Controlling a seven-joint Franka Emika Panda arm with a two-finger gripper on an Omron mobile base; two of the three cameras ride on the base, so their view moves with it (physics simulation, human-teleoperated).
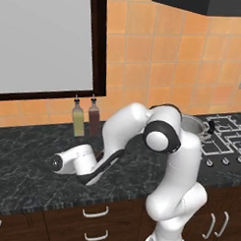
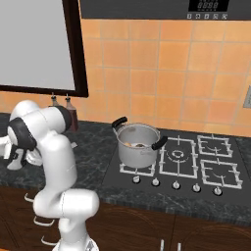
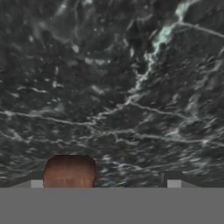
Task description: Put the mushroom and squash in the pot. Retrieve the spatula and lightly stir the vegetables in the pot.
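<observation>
spatula [image 3: 70,171] handle end cut off between spread fingers [image 3: 37,180]; blade hidden.

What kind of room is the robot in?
It looks like a kitchen. There is a stove with burners and knobs, a shiny steel pot sitting on it, and a dark stone counter with drawers underneath.

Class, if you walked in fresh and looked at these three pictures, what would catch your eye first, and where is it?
First, the white arm bent low to the left over the dark marble counter. Next, the steel pot on the hob's left burner, with pale pieces inside. In the hand view, a reddish-brown wooden handle end sits by one tip of the open tool.
</observation>
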